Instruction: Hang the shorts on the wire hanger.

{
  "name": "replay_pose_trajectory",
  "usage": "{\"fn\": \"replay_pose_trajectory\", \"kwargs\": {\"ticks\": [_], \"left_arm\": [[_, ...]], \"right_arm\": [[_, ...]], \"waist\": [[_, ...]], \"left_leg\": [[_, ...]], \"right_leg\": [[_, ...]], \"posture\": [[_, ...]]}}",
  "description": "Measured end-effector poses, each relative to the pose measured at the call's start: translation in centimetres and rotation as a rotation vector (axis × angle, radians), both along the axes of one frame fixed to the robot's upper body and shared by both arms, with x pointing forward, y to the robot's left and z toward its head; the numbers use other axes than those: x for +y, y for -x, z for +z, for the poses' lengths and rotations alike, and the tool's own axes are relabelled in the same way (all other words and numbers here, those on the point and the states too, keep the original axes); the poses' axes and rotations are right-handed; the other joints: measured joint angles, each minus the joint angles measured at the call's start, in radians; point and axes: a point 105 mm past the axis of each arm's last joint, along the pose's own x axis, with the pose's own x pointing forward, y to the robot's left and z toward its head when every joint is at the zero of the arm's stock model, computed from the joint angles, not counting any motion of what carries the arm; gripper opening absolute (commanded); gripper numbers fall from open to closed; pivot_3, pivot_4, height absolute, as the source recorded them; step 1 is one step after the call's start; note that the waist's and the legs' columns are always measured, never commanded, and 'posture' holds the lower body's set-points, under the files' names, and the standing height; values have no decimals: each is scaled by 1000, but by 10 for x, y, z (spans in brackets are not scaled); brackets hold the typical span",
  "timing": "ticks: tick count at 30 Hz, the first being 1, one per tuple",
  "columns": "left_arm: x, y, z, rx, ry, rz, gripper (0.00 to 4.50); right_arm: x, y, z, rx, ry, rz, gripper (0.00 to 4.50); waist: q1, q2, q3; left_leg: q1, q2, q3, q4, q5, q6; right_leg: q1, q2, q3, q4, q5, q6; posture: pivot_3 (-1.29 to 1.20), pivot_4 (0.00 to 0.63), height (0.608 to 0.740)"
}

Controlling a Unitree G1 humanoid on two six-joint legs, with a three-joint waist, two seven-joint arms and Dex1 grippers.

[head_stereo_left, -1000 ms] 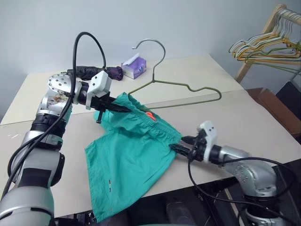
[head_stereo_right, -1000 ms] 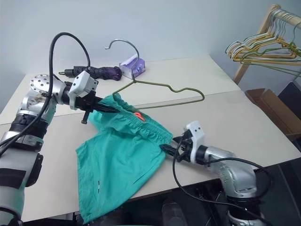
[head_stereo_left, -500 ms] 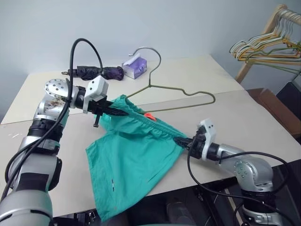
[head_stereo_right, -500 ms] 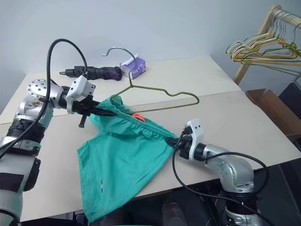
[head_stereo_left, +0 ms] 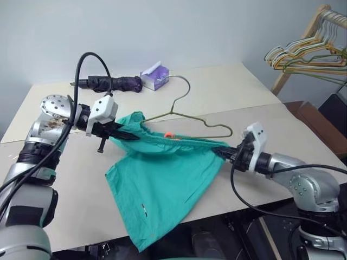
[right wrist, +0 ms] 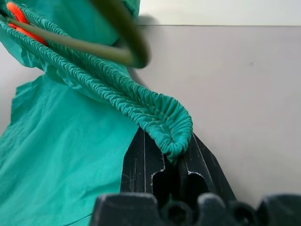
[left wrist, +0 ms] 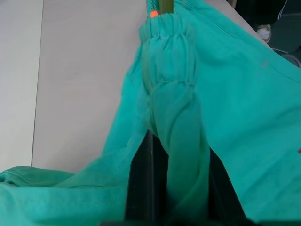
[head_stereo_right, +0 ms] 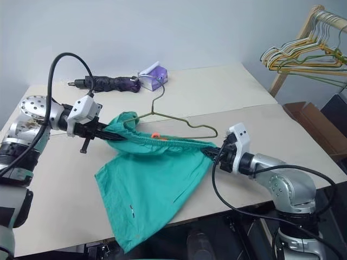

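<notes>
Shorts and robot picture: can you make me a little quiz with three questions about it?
1. True or false: both grippers pinch the shorts' waistband.
2. What lies behind the shorts, partly in the waistband? A) wire hanger B) spoon C) rope
3. Fill in: a purple tissue box sits beside a folded ____.

Key: 1 true: left gripper and right gripper each clamp one end. 2 A. 3 umbrella.

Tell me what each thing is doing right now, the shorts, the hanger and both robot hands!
shorts: waistband stretched between both grippers, legs draped on the table.
wire hanger: lower part tucked into the waistband, hook sticking up.
left gripper: shut on the waistband's left end.
right gripper: shut on the waistband's right end.
</notes>
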Motion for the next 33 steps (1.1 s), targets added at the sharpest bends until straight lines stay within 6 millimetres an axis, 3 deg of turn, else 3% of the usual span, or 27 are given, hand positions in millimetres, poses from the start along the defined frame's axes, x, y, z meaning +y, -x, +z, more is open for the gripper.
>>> {"fn": "replay_pose_trajectory", "kwargs": {"ticks": [11,20,25,33], "left_arm": [[7,0,-5,-14,-48,1,0],[15,-12,0,-68,-122,18,0],[13,-15,-7,-93,-172,-16,0],[7,-17,-1,-121,-181,-39,0]], "right_arm": [[-4,5,4,-53,62,89,7],[-3,16,4,-100,153,219,7],[-6,20,5,-137,229,285,7],[-13,20,12,-201,287,315,7]], "waist": [[22,0,3],[28,-1,7],[28,-1,9],[29,-1,11]], "left_leg": [[0,0,1,0,0,0],[-1,0,1,0,0,0],[-1,0,1,0,0,0],[-1,0,1,0,0,0]], "right_leg": [[0,0,0,-1,0,0],[0,0,0,-2,0,0],[-1,0,0,-2,0,0],[-1,0,0,-2,0,0]], "posture": [[-157,94,740],[-173,93,740],[-175,93,740],[-176,88,740]]}}
